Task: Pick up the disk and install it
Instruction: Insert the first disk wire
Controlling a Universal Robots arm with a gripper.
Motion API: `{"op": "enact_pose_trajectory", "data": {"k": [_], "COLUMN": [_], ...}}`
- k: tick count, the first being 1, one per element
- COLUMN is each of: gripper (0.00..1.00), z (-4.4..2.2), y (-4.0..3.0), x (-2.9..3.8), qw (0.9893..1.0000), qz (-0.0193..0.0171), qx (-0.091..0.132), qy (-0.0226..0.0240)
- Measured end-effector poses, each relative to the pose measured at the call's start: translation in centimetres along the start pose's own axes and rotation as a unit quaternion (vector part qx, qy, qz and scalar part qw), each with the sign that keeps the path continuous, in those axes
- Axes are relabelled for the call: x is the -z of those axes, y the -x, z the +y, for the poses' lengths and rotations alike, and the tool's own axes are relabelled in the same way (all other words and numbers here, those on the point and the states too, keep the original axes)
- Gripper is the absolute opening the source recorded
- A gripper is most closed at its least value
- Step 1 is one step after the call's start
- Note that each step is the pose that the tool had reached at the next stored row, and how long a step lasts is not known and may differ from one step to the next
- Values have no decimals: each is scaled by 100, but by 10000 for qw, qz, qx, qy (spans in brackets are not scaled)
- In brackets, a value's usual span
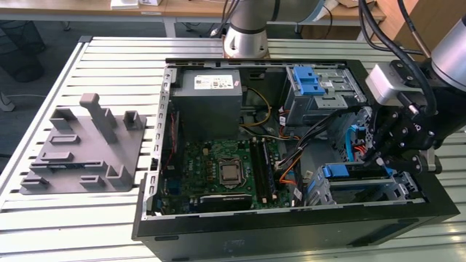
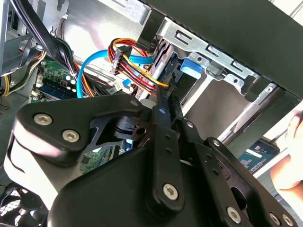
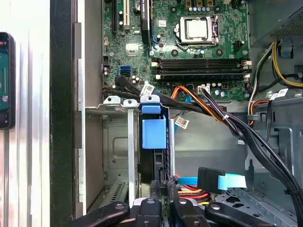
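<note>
down in the drive cage (image 3: 111, 142) at the computer case (image 1: 291, 232) edge, the disk (image 3: 153, 134) stands on edge, long axis straight ahead of the gripper (image 3: 163, 187), which looks clamped on its near end.

I'm working in what looks like a robotics lab. My arm's base (image 1: 246, 38) stands at a slatted aluminium bench (image 1: 65, 229), which carries an opened desktop computer case (image 1: 291, 232) and a grey moulded fixture (image 1: 80, 158). Beyond the bench are wooden desks (image 1: 189, 8) and a mesh bin (image 1: 18, 41).
</note>
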State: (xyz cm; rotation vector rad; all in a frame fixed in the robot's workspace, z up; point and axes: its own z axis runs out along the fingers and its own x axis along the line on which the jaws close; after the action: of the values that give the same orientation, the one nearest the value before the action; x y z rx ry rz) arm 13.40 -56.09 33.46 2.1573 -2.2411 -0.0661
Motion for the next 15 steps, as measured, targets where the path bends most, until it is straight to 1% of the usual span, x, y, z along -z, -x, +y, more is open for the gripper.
{"op": "enact_pose_trajectory", "data": {"k": [6, 13, 15], "gripper": [16, 16, 16], "z": [-6, -27, -26], "y": [0, 1, 11], "x": [0, 1, 0], "qw": [10000, 10000, 10000], "qz": [0, 0, -1], "qx": [0, 1, 0], "qy": [0, 0, 0]}}
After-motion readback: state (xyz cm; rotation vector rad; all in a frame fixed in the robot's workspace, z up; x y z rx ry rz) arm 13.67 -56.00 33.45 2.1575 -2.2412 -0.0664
